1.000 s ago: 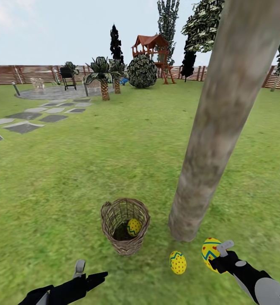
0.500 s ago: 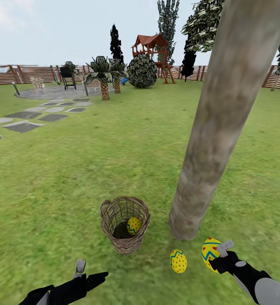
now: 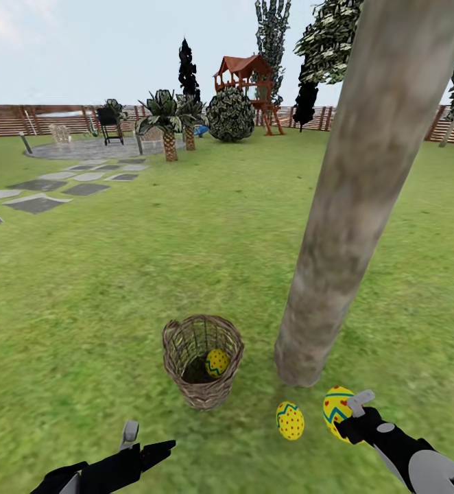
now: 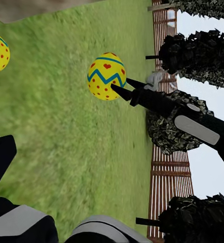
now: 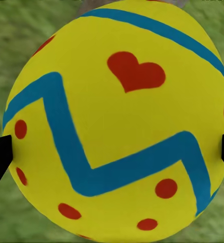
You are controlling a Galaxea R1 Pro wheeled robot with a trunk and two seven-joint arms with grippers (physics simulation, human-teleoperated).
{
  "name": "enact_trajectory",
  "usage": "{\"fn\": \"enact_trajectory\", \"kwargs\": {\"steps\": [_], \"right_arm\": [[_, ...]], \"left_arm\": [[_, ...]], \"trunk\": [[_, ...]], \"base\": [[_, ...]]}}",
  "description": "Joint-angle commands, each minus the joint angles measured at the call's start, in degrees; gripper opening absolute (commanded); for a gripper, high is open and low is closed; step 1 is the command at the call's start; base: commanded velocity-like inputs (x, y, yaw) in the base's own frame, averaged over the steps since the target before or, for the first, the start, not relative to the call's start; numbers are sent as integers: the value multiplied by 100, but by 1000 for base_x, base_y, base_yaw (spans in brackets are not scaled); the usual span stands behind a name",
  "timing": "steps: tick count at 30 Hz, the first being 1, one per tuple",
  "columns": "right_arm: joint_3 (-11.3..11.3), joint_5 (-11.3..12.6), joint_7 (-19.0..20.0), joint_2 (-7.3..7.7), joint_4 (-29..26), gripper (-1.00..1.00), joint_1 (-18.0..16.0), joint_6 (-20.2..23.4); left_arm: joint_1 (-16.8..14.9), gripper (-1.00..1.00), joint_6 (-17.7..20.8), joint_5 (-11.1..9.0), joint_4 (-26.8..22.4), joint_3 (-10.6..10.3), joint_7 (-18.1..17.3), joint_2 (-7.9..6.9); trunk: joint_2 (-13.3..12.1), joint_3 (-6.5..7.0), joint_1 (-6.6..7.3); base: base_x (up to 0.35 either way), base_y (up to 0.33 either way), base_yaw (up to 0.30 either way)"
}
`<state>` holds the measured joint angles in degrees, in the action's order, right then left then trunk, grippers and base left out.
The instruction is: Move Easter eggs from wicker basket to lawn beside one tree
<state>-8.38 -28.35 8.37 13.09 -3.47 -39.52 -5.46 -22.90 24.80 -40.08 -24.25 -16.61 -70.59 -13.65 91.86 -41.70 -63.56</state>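
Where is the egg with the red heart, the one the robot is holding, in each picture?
Head view: the held egg is at the lower right, in the right gripper, near the tree.
Left wrist view: upper middle, over grass.
Right wrist view: it spans most of the picture.
Shared landmark: the lawn behind the egg.

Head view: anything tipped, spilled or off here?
Nothing stands out. The wicker basket stands upright on the lawn with one egg inside. Another egg lies by the tree; the right gripper holds a third.
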Motion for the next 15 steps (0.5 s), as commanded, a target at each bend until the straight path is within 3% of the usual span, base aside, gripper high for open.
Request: {"fn": "enact_trajectory", "kwargs": {"steps": [1, 15], "right_arm": [[-50, -39, 24, 1, -6, -100, -3, -16], [-32, -48, 16, 28, -17, -100, 6, -25]], "left_arm": [[-4, 100, 60, -52, -1, -35, -7, -6], [-4, 100, 60, -52, -1, -35, -7, 3]], "trunk": [[44, -23, -22], [606, -275, -330]], "base": [[0, 0, 0], [0, 0, 0]]}}
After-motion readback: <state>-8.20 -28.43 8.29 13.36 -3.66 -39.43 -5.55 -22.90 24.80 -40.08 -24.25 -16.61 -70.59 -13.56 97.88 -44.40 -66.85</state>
